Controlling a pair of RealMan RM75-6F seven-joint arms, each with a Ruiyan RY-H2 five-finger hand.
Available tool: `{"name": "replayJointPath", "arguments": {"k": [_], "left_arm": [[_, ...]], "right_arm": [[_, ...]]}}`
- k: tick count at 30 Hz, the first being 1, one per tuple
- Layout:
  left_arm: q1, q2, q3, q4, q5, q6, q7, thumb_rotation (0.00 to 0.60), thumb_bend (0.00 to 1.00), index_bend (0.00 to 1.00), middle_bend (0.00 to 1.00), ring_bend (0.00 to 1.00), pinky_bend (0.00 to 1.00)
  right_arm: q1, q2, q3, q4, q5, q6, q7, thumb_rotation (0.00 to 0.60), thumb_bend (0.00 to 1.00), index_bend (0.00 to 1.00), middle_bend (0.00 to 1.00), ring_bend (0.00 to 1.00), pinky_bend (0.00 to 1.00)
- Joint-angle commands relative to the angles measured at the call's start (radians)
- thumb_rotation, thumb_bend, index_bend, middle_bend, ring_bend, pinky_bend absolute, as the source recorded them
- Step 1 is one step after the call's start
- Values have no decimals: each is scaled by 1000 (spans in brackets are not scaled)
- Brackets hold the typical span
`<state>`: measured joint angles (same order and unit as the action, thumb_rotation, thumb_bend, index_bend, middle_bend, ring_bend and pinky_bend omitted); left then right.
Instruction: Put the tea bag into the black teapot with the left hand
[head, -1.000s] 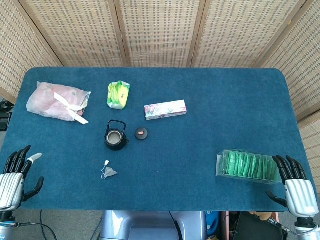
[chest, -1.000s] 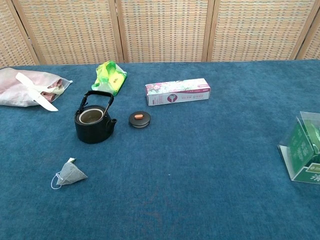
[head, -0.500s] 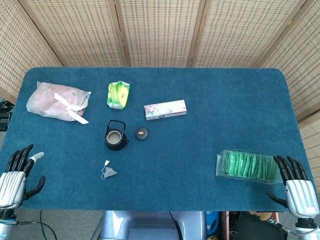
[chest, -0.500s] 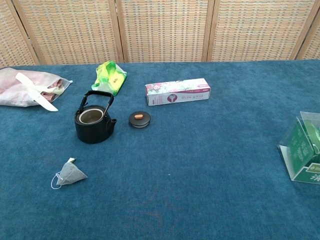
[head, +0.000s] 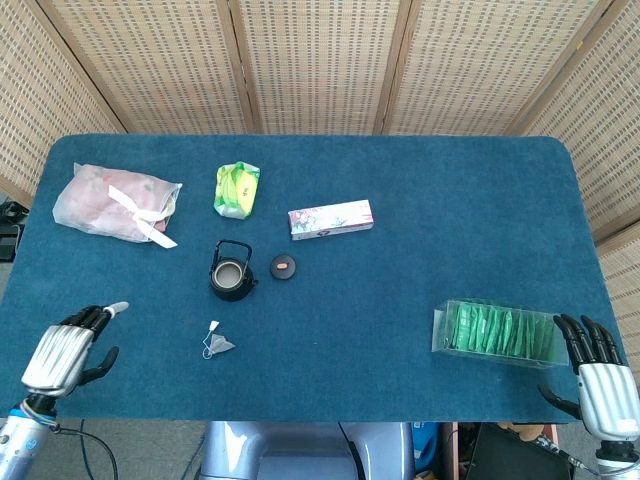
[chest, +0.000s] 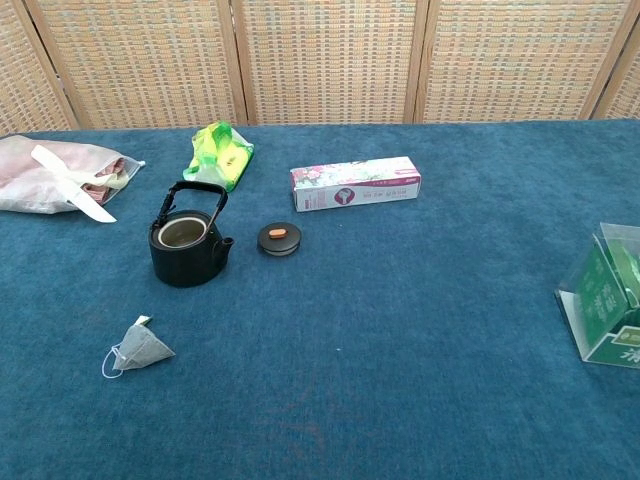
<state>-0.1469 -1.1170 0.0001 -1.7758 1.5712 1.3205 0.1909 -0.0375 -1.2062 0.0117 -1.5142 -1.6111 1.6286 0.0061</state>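
Note:
A pyramid tea bag (head: 218, 343) (chest: 140, 347) with a string and small tag lies on the blue cloth near the table's front. Just behind it stands the black teapot (head: 230, 271) (chest: 186, 240), lid off and handle upright. Its lid (head: 284, 266) (chest: 280, 238) lies beside it on the right. My left hand (head: 68, 349) hovers over the front left corner, empty, fingers spread toward the tea bag and well left of it. My right hand (head: 600, 373) stays open at the front right edge. Neither hand appears in the chest view.
A clear box of green packets (head: 494, 333) (chest: 603, 300) sits close to my right hand. Behind the teapot are a yellow-green packet (head: 237, 189), a flowered carton (head: 331, 219) and a clear bag with a white ribbon (head: 116, 203). Wicker screens stand behind the table.
My left hand has moved right and inward over the table, turning its fingers toward the tea bag. The right hand has slipped slightly lower. Objects have not moved.

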Motion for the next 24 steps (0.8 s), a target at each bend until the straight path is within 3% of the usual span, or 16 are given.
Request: {"name": "replayJointPath", "arguments": {"k": [1,6,10,12,15,24], "left_arm": [[-38,14,1,-17,-3,-53,38,600,429,191,442,389,498],[-85,24,4,-39,-7,-129,98,600,441,191,592,517,591],[-135,32,2,-65,-37,-217,161,600,663,191,691,599,623],[-160,40,3,-86,-64,-266,198,600,773,186,713,616,638],[-215,41,-4,-123,-142,-366,266,600,851,180,726,625,642],[-319,14,-16,-168,-338,-474,422,600,953,179,746,646,649]], "right_arm": [[-1,0,1,1,0,1,1,600,8,118,197,82,157],[-4,0,0,3,1,4,4,600,9,118,197,82,156],[-7,-1,0,7,3,6,9,600,8,118,197,82,157],[-8,-3,0,11,6,6,13,600,9,118,197,82,157],[-10,-4,1,18,11,5,22,600,8,118,197,82,157],[-13,-4,3,28,18,3,36,600,8,118,197,82,156]]}}
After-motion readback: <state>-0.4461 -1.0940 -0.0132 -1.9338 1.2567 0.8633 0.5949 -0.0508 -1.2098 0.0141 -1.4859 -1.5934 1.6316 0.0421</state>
